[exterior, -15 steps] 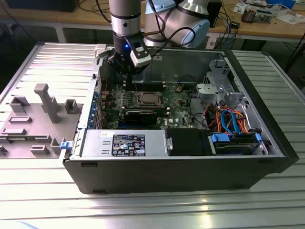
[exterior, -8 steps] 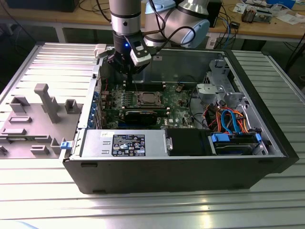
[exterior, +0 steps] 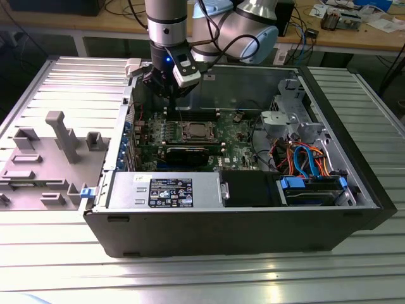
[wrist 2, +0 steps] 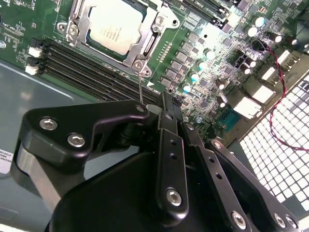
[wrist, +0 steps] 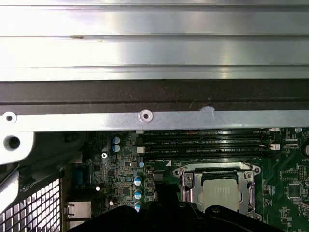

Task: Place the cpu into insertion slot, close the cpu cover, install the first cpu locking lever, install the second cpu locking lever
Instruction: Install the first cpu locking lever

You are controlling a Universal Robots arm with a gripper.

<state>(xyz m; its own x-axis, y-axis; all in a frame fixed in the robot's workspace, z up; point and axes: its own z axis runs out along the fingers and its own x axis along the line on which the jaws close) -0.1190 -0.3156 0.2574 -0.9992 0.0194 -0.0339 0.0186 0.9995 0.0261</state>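
The cpu (wrist 2: 113,24) lies flat in the insertion slot (exterior: 197,132) on the green motherboard, its silver top showing through the window of the cpu cover (wrist 2: 149,43). The cover lies down over it. A thin wire locking lever (wrist 2: 140,84) rises from the socket's corner to the side of my gripper (wrist 2: 165,99). The black fingers are drawn together with nothing between them. In the exterior view my gripper (exterior: 169,101) hangs over the board just behind the socket, toward that view's left. The cpu (wrist: 221,193) and its frame also appear in the first wrist view.
Black memory slots (wrist 2: 82,67) run beside the socket. A long black expansion card (exterior: 190,152) lies in front of it, then the power supply (exterior: 164,190). Drive cage and coloured cables (exterior: 304,158) fill the case's right. The case wall (wrist: 145,116) is close behind. A grey fixture (exterior: 50,152) stands outside.
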